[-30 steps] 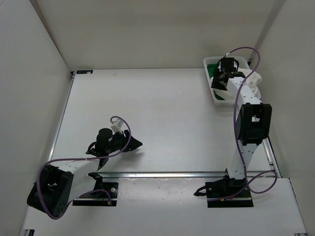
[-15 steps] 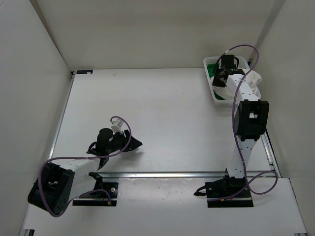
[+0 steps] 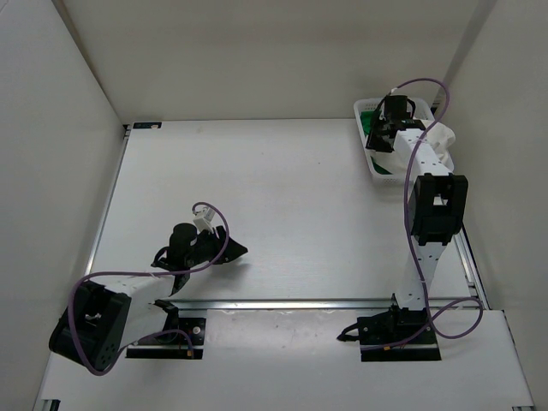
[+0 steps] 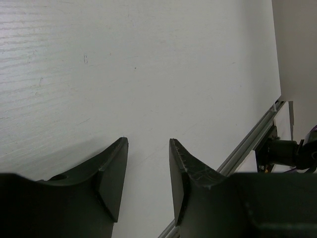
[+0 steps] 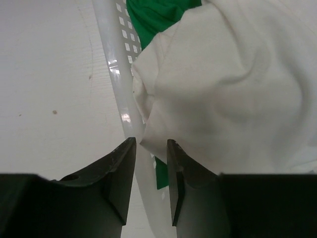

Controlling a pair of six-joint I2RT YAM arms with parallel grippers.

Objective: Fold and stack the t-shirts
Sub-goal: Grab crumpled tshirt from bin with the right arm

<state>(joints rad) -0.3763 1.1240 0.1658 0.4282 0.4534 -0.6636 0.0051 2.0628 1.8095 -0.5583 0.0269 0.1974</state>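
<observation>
Nearest us, the left claw (image 4: pixel 148 141) hangs low over the surface (image 4: pixel 148 59), jaws apart and holding nothing, with wide room ahead. At the far right corner, the right claw (image 5: pixel 151 140) sits at the basket (image 5: pixel 116 54) rim. Its jaws are narrowly parted at the white t-shirt (image 5: pixel 223 84) edge, and we cannot tell whether it grips. The green t-shirt (image 5: pixel 158 15) lies beneath, inside the basket.

Visible are one white t-shirt (image 5: pixel 228 84), one green t-shirt (image 5: pixel 153 15), one basket (image 5: pixel 116 74), one left hand (image 4: pixel 148 144), one right hand (image 5: pixel 151 144).
</observation>
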